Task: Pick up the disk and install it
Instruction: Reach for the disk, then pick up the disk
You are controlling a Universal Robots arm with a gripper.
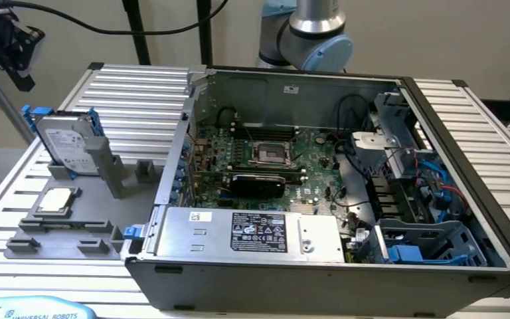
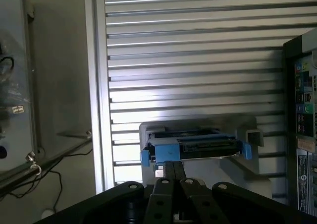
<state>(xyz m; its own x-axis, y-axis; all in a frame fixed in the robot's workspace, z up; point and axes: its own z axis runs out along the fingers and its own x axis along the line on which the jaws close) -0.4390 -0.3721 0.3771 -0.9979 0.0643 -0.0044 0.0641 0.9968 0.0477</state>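
Ribbed aluminium table (image 1: 140, 93), unevenly lit, carries every item under inspection. Item one is the disk (image 1: 64, 143), which stands on edge in a grey stand (image 1: 104, 169) at the exterior view's left, well apart from the open computer case (image 1: 326, 286). Nothing touches it.

The gripper (image 2: 173, 165) has its fingers pressed together with nothing between them (so no grip to report). In the wrist view it hovers above the disk's upper edge.

Handling, in my judgement: the metal body is stiff, dense for its bulk, smooth-faced and likely slippery to bare pads. It is also sensitive to knocks. The two blue rails (image 1: 30, 126) are plastic and may flex, so I would not trust them alone. The best hold appears to be across the two broad flat faces near the exposed upper edge, between the rails and clear of the stand.

Count:
- one disk
- one stand
- one CPU chip (image 1: 54, 201), lying flat on a grey tray (image 1: 24, 246)
- one case
- one silver power supply (image 1: 246, 232)
- one gripper
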